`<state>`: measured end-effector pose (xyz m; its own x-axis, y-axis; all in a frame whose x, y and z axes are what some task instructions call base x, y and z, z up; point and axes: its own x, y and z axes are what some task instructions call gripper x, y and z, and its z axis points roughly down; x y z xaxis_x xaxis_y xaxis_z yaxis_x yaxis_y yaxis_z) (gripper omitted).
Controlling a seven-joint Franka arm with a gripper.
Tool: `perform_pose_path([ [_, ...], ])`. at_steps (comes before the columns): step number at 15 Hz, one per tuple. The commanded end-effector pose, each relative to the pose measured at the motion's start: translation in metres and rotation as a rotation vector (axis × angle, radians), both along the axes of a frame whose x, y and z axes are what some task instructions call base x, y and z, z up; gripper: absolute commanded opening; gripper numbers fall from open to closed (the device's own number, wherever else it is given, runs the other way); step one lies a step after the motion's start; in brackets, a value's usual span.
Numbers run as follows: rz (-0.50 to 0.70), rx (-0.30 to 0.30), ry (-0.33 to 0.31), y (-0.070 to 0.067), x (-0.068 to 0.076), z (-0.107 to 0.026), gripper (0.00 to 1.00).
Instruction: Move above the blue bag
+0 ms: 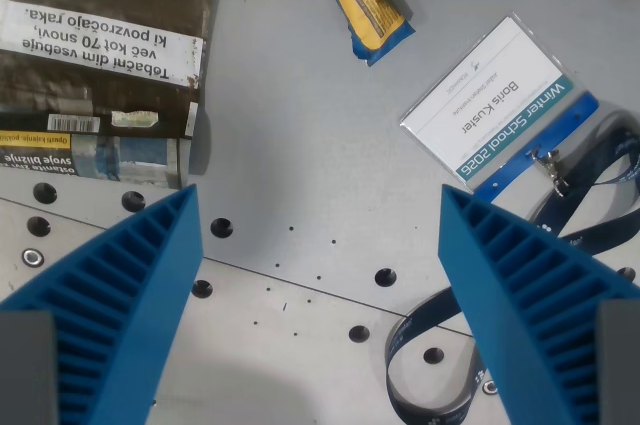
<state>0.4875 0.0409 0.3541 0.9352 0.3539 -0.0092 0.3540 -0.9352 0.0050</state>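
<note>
A small blue bag (362, 0) with a yellow label lies at the top middle of the wrist view, partly cut off by the top edge. My gripper (320, 207) is open, its two blue ribbed fingers (120, 295) spread wide at the bottom left and bottom right. Only a loop of dark blue lanyard sits between them, near the right finger, on the grey table. The bag lies well above the fingertips in this view, slightly to the wrist view's right of their midpoint.
A dark tobacco pouch (100, 75) with a white warning label fills the upper left. A white name badge (490, 100) on a blue lanyard (560, 215) lies at the right. The grey table (300, 145) has rows of holes.
</note>
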Motion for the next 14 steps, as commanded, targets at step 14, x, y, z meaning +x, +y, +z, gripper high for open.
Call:
perform_pose_path([
  [14, 0.286, -0.001, -0.059, 0.002, 0.015, -0.043, 1.00],
])
